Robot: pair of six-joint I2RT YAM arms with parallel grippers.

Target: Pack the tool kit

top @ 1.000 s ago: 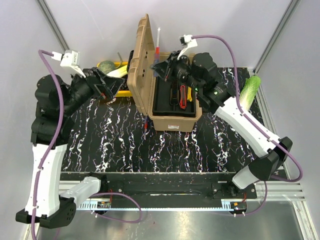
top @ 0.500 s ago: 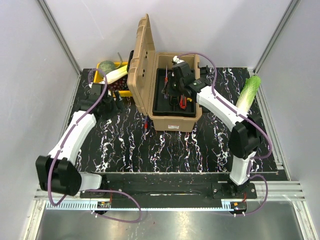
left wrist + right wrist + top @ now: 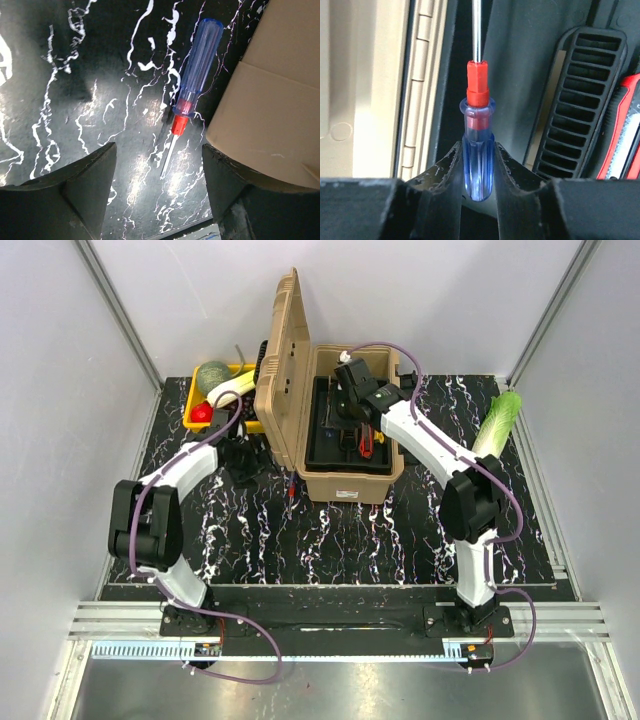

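Observation:
The tan toolbox stands open at the table's back middle, its lid upright on the left. My right gripper is inside the box, shut on a blue-handled screwdriver with a red collar. It holds the screwdriver over the black inner tray, beside the lid hinge. A red-handled tool lies in the tray. My left gripper is open and empty, low over the table left of the box. A second blue screwdriver lies ahead of it against the box wall; it also shows in the top view.
A yellow crate of vegetables sits at the back left, close behind my left gripper. A green cabbage lies at the right edge. A black ribbed part lies in the tray.
Both arms have come down from near the camera. The right gripper has gone lower into the box with its screwdriver. The left gripper has moved right, from the crate toward the box.

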